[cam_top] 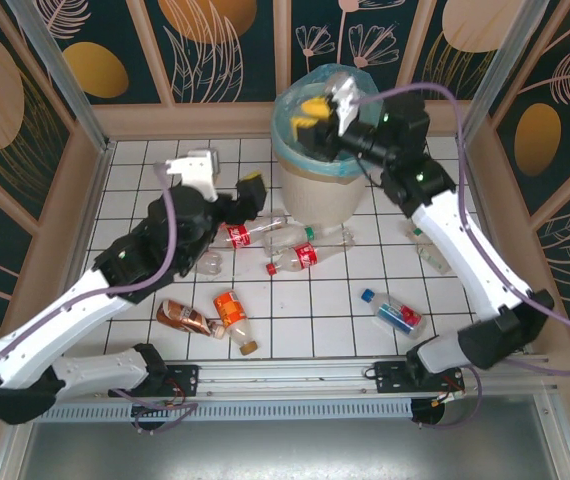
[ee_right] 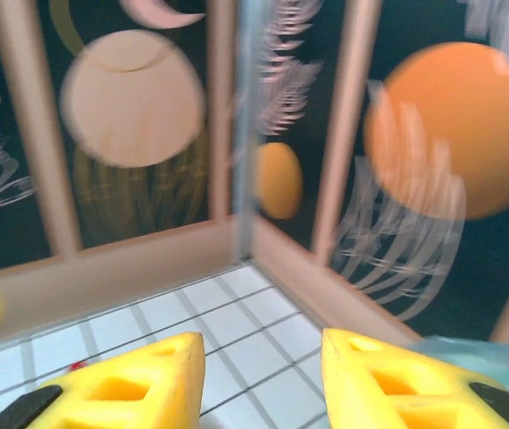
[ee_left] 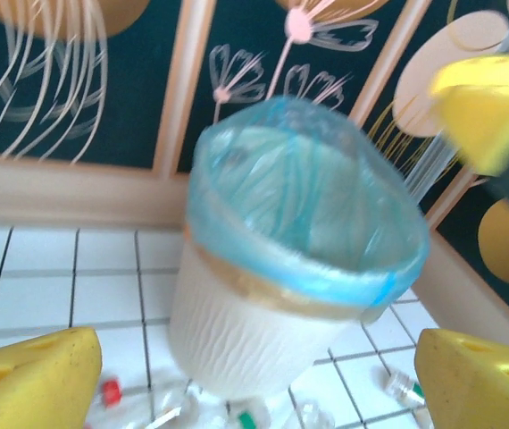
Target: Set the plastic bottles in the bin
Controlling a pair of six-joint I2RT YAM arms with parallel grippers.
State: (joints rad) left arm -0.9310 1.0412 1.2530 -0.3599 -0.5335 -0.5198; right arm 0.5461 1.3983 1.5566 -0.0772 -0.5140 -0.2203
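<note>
Overhead, the bin stands at the back of the tiled floor, its blue-green bag folded over the rim. The right claw hangs above the bin's mouth, its yellow fingers parted; whether anything sits between them cannot be told from here. The left claw is just left of the bin, high over the floor, touching nothing that can be seen. Bottles lie scattered in front of the bin: two red-labelled bottles and a clear one just before its base, a brown bottle and an orange bottle nearer the arms, a blue-labelled bottle to the right, and another clear bottle under the right arm.

From the left wrist, the left claw is spread wide, one finger at each lower corner with nothing gripped between them. The bin sits straight ahead in the gap, apart from both fingers. Blurred bottles lie at its foot.

From the right wrist, the right claw is moderately open and empty; its fingers frame only bare floor and the corner of the wall. A strip of the bag shows beside the right finger.
</note>
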